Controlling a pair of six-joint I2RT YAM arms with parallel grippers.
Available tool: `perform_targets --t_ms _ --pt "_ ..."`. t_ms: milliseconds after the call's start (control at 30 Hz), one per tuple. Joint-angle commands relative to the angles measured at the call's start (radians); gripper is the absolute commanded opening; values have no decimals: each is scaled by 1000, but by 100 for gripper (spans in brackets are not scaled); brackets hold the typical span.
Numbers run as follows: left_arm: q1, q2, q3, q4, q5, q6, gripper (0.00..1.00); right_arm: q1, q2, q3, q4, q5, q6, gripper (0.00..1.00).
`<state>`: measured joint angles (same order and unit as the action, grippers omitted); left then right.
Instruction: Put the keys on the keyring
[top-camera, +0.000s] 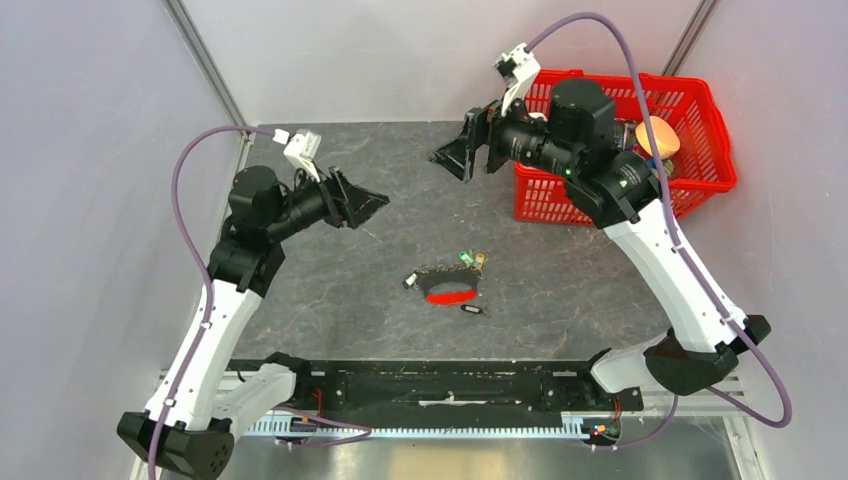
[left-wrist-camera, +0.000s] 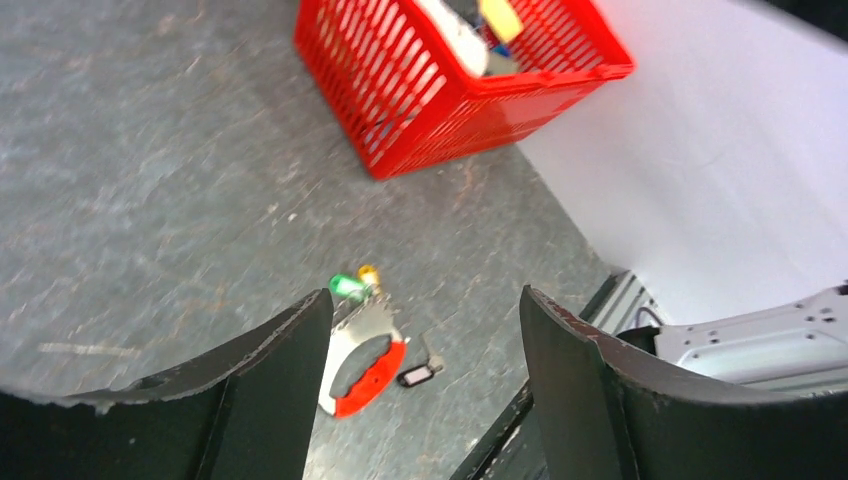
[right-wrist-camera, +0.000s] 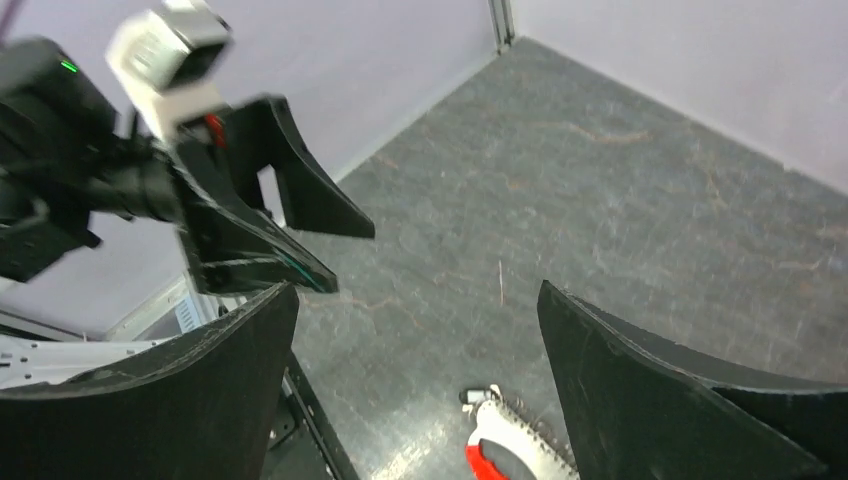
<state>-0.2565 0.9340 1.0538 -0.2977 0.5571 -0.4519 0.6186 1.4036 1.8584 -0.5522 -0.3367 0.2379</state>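
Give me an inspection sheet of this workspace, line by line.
Surface: dark grey marbled table, nothing spilled that shows.
Job's things: keyring strap lies flat mid-table, red section toward the arms. Green-headed key and brass key are at its far end; whether they are attached cannot be told. Dark key lies beside the red section.
Clutter: red basket at far right, contents too unclear to name.
Claws: left claw open, empty, raised; right claw open, empty, raised.
Cables: purple cables, one looping off each arm, above the table.
Surroundings: pale walls, metal frame posts.
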Motion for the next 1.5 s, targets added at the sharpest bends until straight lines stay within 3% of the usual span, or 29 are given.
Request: perform_targets --t_ms 0,133,300,533,667,1067,1233,1467 --pt "-63 41 145 -3 29 -7 76 16 -2 -12 -87 55 -10 97" --pt "-168 98 222 -95 -42 65 76 16 -11 -107 -142 172 46 97" --pt "-293 148 283 -204 -140 135 76 16 -57 -218 -199 155 37 97" --pt "-365 138 192 -243 -245 146 77 2 -331 -641 6 117 95 97" --pt "-411 151 144 -230 -296 138 78 2 -368 -705 -37 96 97 97" --pt "-481 168 1 -164 -466 53 82 3 -288 -808 -132 292 168 97" --pt "-484 164 -68 -113 -493 20 86 3 -272 -867 -59 314 210 94" --pt "-484 130 -145 -83 -533 -1 85 7 -197 -933 52 299 336 86"
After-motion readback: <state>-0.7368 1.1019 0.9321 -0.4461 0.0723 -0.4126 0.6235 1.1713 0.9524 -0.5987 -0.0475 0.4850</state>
